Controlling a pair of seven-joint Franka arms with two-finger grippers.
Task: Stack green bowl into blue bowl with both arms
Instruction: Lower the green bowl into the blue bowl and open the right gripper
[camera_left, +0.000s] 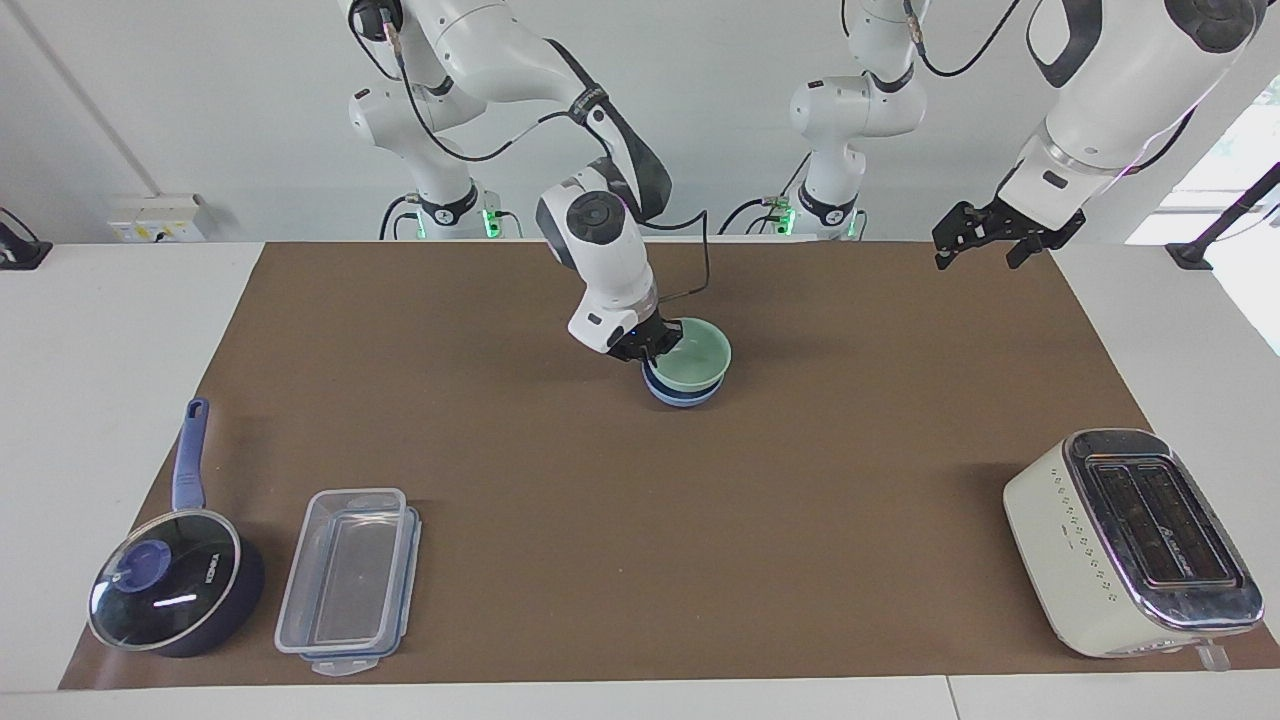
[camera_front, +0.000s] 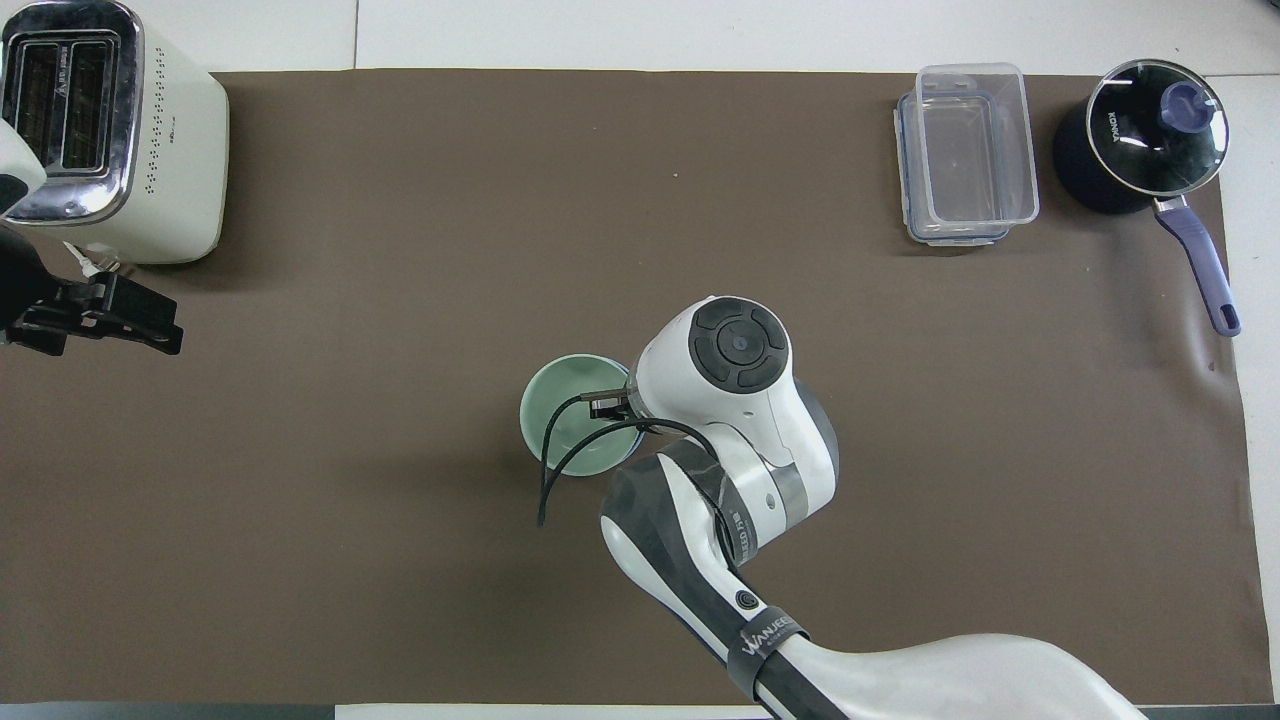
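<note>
The pale green bowl (camera_left: 702, 353) (camera_front: 572, 408) sits nested in the blue bowl (camera_left: 680, 396) in the middle of the brown mat, and only the blue bowl's lower wall shows under it. My right gripper (camera_left: 655, 346) is shut on the green bowl's rim, on the side toward the right arm's end. In the overhead view the white wrist covers those fingers. My left gripper (camera_left: 976, 242) (camera_front: 160, 332) waits open and empty, raised over the mat's edge at the left arm's end.
A cream toaster (camera_left: 1130, 540) (camera_front: 100, 130) stands at the left arm's end, farther from the robots than the bowls. A clear lidded container (camera_left: 345, 580) (camera_front: 965, 150) and a dark pot with a blue handle (camera_left: 170, 590) (camera_front: 1150, 135) stand at the right arm's end.
</note>
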